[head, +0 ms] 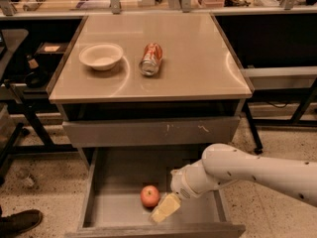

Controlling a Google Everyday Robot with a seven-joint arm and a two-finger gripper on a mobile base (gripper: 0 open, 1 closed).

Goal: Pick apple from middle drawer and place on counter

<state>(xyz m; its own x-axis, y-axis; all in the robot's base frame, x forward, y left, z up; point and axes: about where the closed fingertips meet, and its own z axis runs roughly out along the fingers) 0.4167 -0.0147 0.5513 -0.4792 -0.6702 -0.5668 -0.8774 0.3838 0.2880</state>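
Note:
The apple, small and red-orange, lies on the floor of the open middle drawer, near its front. My gripper reaches into the drawer from the right on a white arm; its pale yellow fingertips sit just right of the apple and a little in front of it, close to touching. The beige counter is the cabinet's top, above the drawer.
A white bowl and a dented red-orange soda can lie on the counter's left half. A closed grey drawer front with scuff marks is above the open drawer. A cluttered bench runs behind. A shoe is at the lower left.

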